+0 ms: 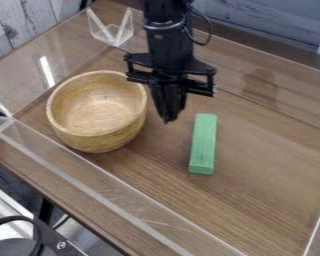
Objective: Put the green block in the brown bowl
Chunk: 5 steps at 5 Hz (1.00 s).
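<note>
**A:** Where is the green block [203, 143] lying?

**B:** Flat on the wooden surface [256, 190], right of the brown bowl [97, 109] and clear of it. It is a long bar, and its long axis runs nearly up and down in the camera view, the far end leaning slightly to the right. One narrow end points toward the back of the surface, the other toward the near edge.

**A:** And the tool?

**B:** The tool [170, 112] hangs pointing straight down, its black fingers pressed together to a single tip, so it is closed and holds nothing. The tip sits between the bowl's right rim and the far end of the block, just beside both. I cannot tell whether it touches the surface.

**A:** Is the bowl upright?

**B:** Yes, it stands on its base with the open side up, the light wood grain showing inside.

**A:** Anything else around?

**B:** Clear plastic walls [69, 183] border the surface.
</note>
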Each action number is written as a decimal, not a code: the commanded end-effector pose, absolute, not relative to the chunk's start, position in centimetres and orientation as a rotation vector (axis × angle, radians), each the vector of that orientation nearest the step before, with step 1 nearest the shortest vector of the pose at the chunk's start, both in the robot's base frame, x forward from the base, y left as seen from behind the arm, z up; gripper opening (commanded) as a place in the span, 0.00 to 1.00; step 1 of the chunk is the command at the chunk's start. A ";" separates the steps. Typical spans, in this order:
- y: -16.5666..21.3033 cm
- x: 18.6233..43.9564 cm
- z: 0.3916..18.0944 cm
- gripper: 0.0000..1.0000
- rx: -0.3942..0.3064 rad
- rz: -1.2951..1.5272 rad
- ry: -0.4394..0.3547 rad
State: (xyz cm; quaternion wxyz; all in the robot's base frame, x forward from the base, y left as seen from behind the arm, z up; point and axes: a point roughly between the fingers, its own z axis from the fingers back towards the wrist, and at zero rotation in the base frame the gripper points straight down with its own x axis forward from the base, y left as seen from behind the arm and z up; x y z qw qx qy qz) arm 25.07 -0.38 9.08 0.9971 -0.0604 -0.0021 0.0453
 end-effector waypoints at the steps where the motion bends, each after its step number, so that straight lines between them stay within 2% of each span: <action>1: -0.9 25.9 9.8 0.00 -0.128 0.080 -0.042; 5: -1.2 26.4 10.3 0.00 -0.145 0.069 -0.043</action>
